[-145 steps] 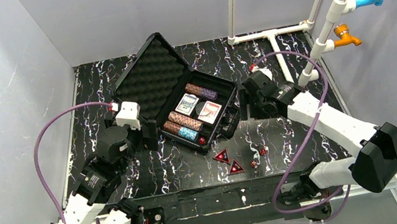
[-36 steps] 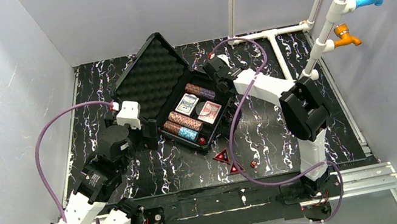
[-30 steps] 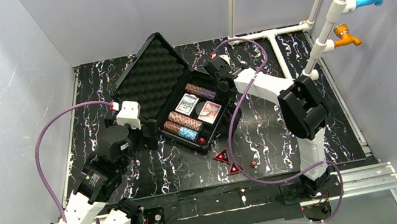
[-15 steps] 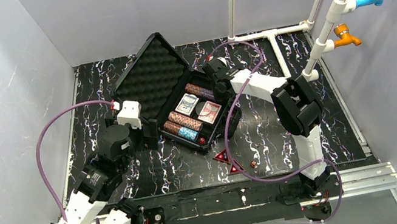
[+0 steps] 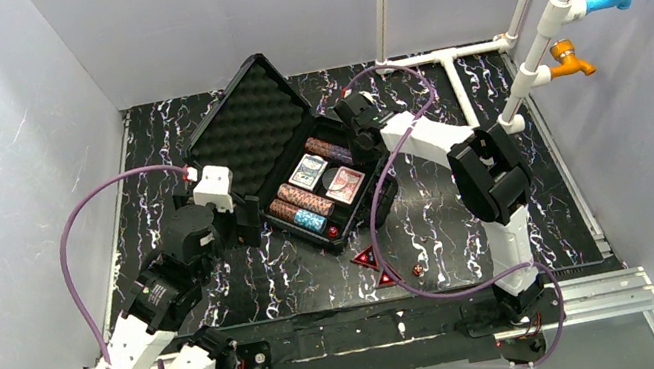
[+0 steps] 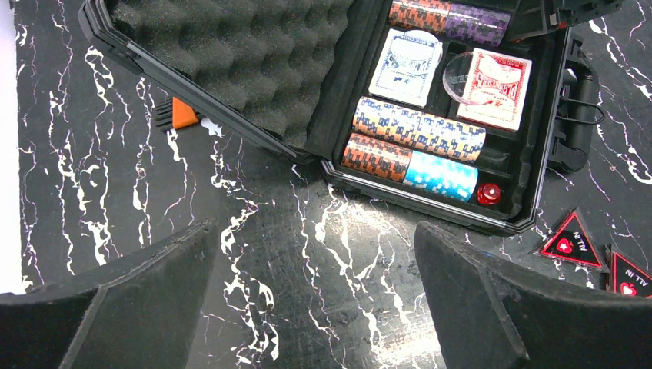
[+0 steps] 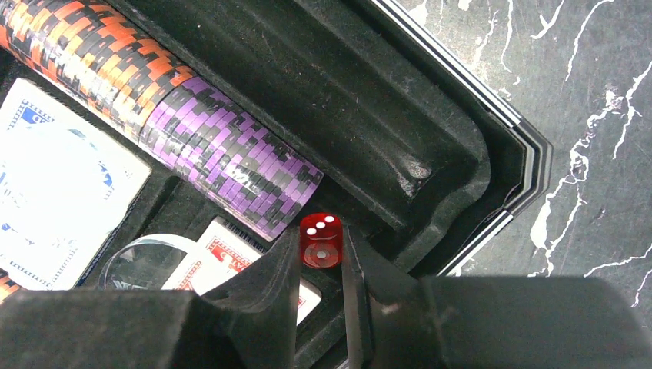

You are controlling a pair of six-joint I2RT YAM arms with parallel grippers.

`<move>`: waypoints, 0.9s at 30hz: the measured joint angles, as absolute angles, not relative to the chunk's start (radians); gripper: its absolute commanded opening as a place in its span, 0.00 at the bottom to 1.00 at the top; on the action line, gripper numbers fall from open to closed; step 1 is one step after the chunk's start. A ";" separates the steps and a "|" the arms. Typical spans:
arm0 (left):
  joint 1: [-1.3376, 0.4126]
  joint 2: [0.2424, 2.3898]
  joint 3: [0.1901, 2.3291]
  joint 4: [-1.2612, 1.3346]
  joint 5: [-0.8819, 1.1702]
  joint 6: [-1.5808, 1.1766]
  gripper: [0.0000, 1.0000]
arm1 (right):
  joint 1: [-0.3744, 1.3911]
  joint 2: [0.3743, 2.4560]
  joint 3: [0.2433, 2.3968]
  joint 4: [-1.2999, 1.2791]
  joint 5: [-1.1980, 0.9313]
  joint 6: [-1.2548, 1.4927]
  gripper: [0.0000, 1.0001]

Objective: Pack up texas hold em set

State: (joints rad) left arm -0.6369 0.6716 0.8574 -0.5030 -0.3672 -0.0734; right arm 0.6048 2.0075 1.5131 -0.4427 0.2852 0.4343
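Case (image 6: 231, 61) holds three chip rows (image 6: 419, 127), two decks (image 6: 406, 65), one die (image 6: 488, 194); two markers (image 6: 570, 240) lie on desk (image 6: 115, 192). Right hand (image 7: 319, 257) clamps a second die (image 7: 321, 240); left hand (image 6: 314, 238) apart.

The red triangular markers (image 6: 570, 241) read "ALL IN", upside down. One face of the red die (image 7: 321, 240) shows three pips.

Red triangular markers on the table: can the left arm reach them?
Probably yes. The two red triangular markers lie on open tabletop beside the black plastic case; the left arm's fingers are wide open nearby, nothing between.
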 measured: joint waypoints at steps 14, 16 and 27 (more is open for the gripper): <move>-0.637 0.673 0.857 -0.503 -0.371 -0.070 0.99 | 0.598 2.008 1.513 -0.438 0.261 0.418 0.09; -0.637 0.673 0.857 -0.503 -0.371 -0.070 0.99 | 0.595 2.008 1.513 -0.437 0.257 0.418 0.18; -0.637 0.673 0.857 -0.503 -0.375 -0.070 0.99 | 0.589 2.008 1.513 -0.441 0.236 0.414 0.44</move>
State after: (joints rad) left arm -0.6369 0.6731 0.8574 -0.5030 -0.3748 -0.0704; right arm 0.5892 2.0075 1.5131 -0.4412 0.2356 0.4145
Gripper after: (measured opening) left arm 0.992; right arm 0.413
